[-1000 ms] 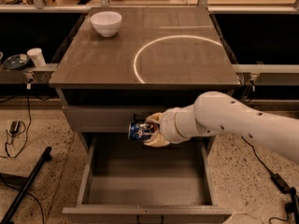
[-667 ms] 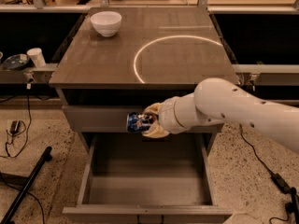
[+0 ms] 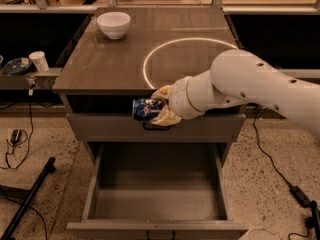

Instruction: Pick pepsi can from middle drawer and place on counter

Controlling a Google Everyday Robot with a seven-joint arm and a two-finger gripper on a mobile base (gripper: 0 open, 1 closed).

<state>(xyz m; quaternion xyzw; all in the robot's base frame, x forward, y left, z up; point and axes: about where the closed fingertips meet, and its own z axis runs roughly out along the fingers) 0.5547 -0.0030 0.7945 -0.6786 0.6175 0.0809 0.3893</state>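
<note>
Arm's gripper point(image 3: 158, 106) closed round pepsi can point(image 3: 144, 109), held sideways. Lip of counter point(image 3: 115, 59) just above hand, open middle drawer point(image 3: 155, 184) well below. Raise clear of lip first, then carry inward; white bowl point(image 3: 113, 24) far beyond, no obstacle.

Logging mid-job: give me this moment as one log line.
gripper: shut on pepsi can | position: just below counter front edge, above open middle drawer | can placed: not yet

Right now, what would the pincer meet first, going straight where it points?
The pincer, just below the glossy grey-brown counter, shut on the small dark-blue soda can, points picture-left; looks free, depth unclear.
</note>
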